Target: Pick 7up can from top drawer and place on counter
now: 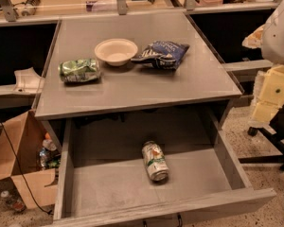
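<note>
Top drawer (104, 183) stands open, 7up can (155, 161) on its side mid-floor, untouched; beyond the drawer the counter (132, 86) waits; right of the drawer the robot arm (274, 93) shows, gripper empty, whether open or closed impossible to tell, so pick and place both remain.

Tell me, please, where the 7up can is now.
In the camera view, the 7up can lies on its side on the floor of the open top drawer, near its middle, below the counter. The gripper is in view.
</note>
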`<action>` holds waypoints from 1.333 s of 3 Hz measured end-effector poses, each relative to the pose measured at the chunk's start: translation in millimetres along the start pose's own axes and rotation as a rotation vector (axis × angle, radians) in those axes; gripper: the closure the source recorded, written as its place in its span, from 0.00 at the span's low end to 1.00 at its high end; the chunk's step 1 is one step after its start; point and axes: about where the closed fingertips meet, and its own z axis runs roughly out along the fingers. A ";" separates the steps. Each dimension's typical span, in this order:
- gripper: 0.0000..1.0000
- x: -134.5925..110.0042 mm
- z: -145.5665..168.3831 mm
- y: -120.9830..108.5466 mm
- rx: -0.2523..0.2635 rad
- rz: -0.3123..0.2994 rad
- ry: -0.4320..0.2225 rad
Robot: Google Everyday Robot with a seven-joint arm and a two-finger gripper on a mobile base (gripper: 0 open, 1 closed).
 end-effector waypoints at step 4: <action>0.00 -12.6 3.9 7.5 -0.045 -0.012 -0.041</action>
